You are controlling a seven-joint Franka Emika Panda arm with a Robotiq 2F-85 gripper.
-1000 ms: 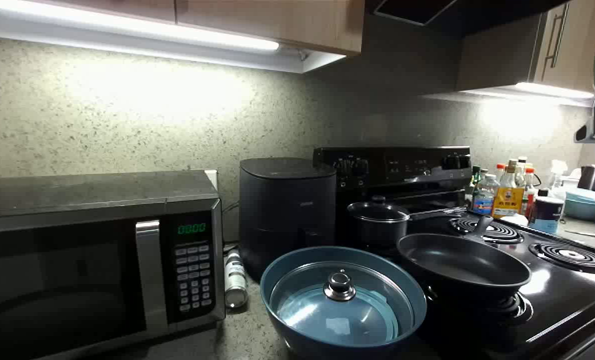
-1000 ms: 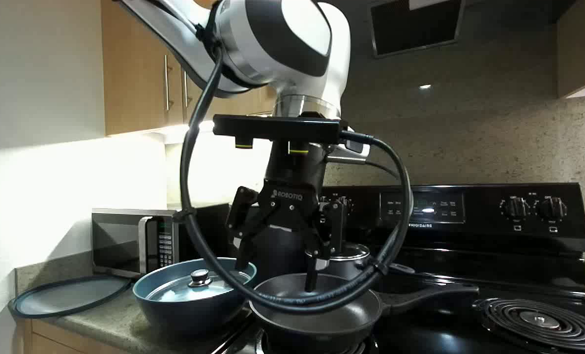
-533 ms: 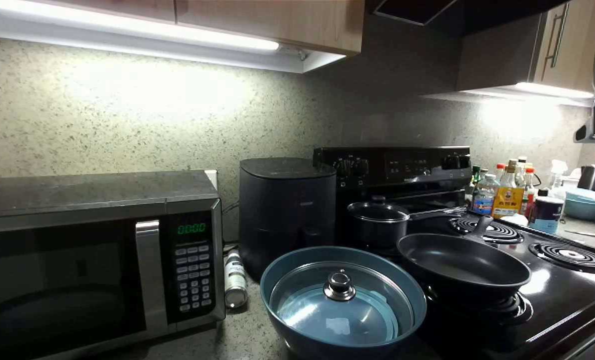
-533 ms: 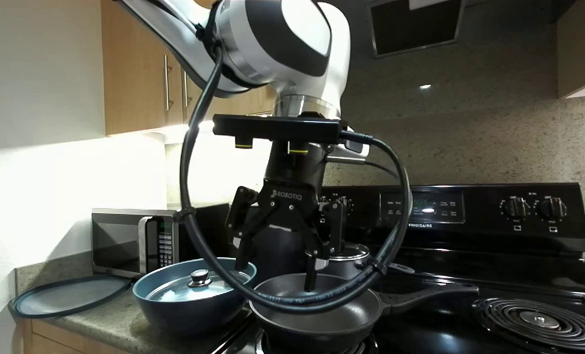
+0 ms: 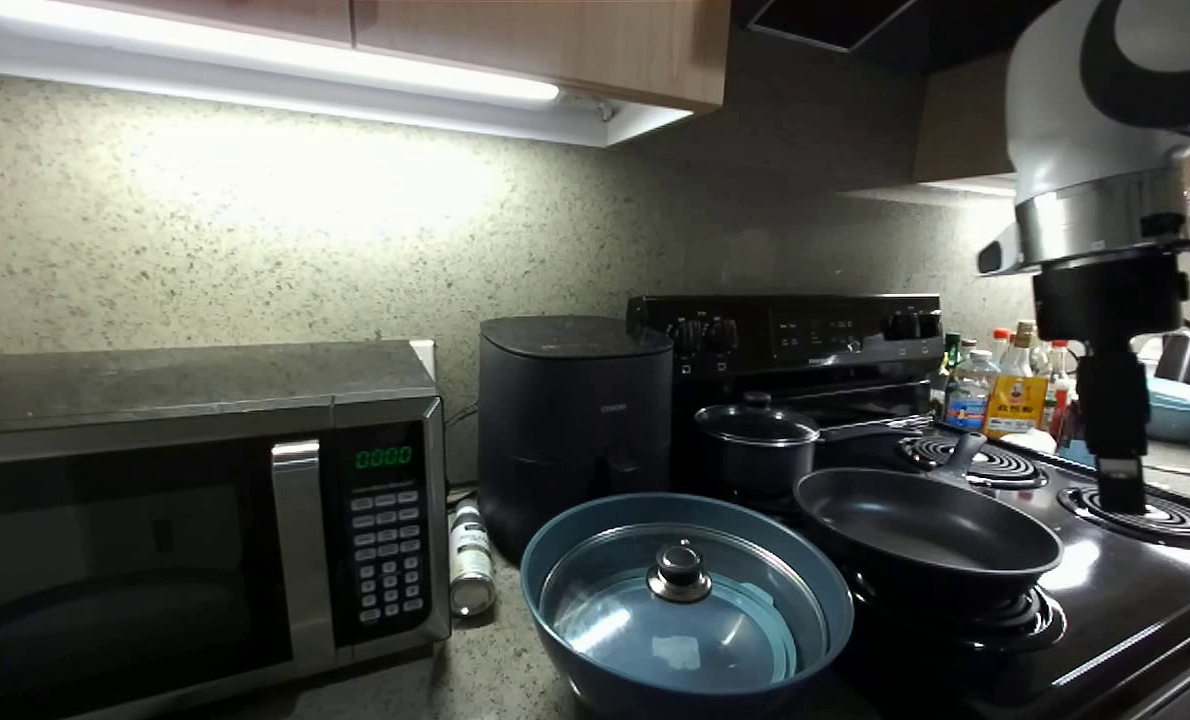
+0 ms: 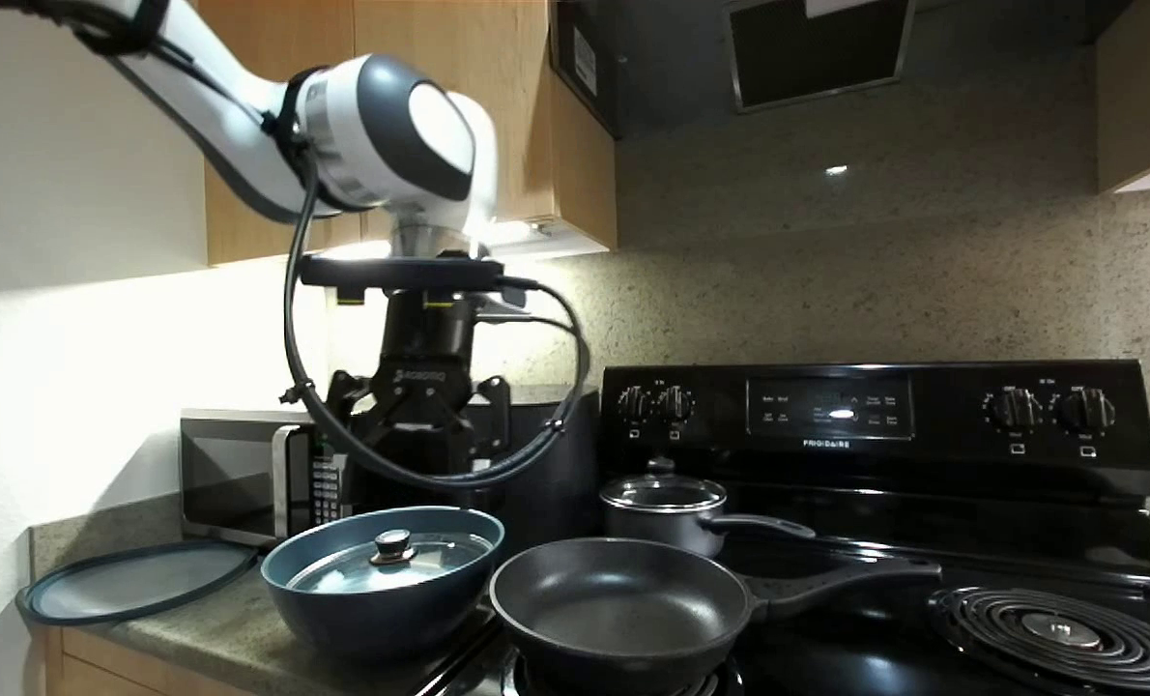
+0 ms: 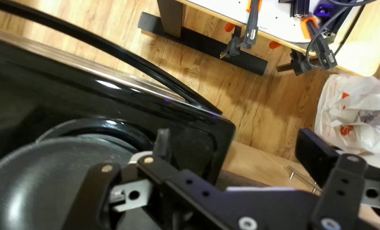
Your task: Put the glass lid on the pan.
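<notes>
The clear glass lid (image 5: pixel 595 625) lies inside the big blue bowl (image 5: pixel 535 585), below its rim, with its knob (image 5: pixel 679 572) up. Both exterior views show it; in an exterior view the lid (image 6: pixel 343 577) is partly behind the bowl's near wall. The black pan (image 5: pixel 930 520) sits on a stove burner beside the bowl, uncovered; it also shows in an exterior view (image 6: pixel 623 604). My gripper (image 7: pixel 238 147) is open and empty, with its fingers wide apart. It hangs in the air, pointing down, apart from lid and pan. In the wrist view the pan (image 7: pixel 56 182) is at lower left.
A smaller black pot (image 5: pixel 755 460) with its own lid stands behind the pan. A dark air fryer (image 5: pixel 575 420) and microwave (image 5: pixel 135 540) stand behind the bowl. A flat rimmed disc (image 6: pixel 140 582) lies on the counter. Bottles (image 5: pixel 1015 390) stand past the stove.
My arm and open gripper have moved away from in front of the pan, leftward towards the bowl in an exterior view, and further into the picture from the right edge in an exterior view.
</notes>
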